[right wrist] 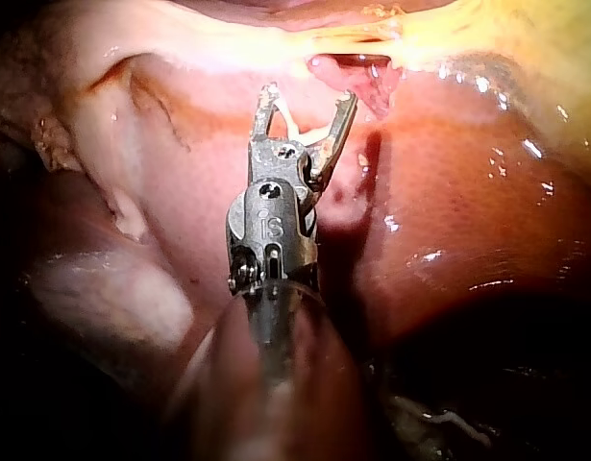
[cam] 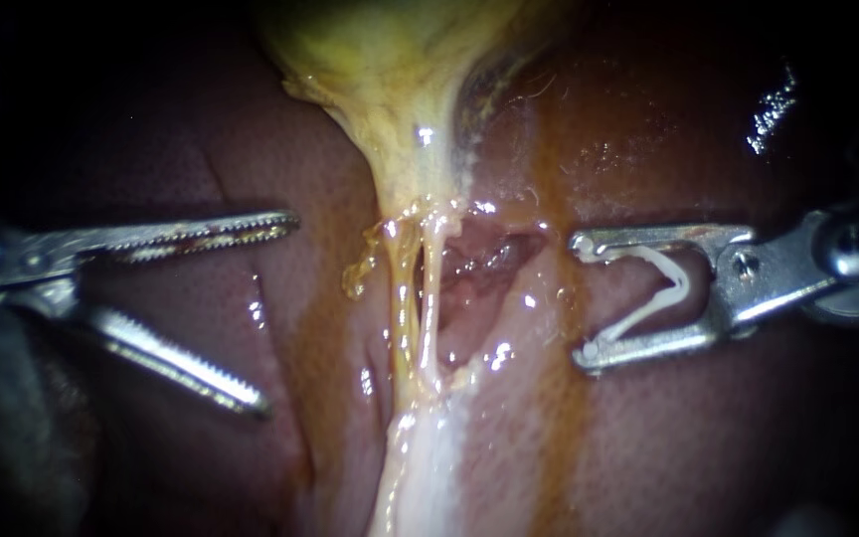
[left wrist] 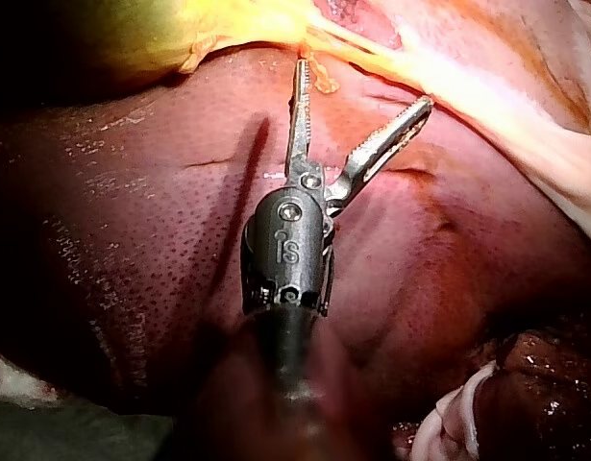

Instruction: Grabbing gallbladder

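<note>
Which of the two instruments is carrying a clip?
The right instrument: a white clip is held at its tip. The left instrument is open and holds nothing.

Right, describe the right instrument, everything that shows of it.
The right instrument is bright metal, its shaft entering from the right. Its two jaws stand wide apart yet hold a white V-shaped clip, one leg against each jaw, bend toward the hinge. The tips point at the tubes below the gallbladder, short of them, over the liver. Whether it touches the liver cannot be told.
</note>
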You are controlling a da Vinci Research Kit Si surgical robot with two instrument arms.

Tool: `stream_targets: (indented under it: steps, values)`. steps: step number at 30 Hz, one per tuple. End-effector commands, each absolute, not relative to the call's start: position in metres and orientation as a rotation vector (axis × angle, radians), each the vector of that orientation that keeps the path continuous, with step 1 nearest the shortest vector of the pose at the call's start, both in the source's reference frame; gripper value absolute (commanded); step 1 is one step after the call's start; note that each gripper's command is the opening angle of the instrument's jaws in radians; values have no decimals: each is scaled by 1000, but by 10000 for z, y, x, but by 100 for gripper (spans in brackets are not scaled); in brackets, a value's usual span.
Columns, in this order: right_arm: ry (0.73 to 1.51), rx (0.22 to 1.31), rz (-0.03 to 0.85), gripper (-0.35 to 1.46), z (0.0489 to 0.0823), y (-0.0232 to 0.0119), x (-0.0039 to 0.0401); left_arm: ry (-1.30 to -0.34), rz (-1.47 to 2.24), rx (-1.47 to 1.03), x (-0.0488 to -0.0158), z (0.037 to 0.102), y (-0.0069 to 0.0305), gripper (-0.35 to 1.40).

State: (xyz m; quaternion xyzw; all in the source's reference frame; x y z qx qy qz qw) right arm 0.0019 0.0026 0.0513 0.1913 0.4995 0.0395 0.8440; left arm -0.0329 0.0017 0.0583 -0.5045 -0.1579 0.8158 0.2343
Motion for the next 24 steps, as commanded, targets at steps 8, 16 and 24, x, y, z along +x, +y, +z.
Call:
stream_targets:
  steps: [8,16,24]
  values:
    - [1055,403,83,50,515,25,19,-449,2228,-1363,-333,596,28,108]
    - [1054,403,83,50,515,25,20,-466,2224,-1316,-344,620,48,91]
    - [1054,403,84,50,515,25,21,-476,2202,-1295,-365,643,67,58]
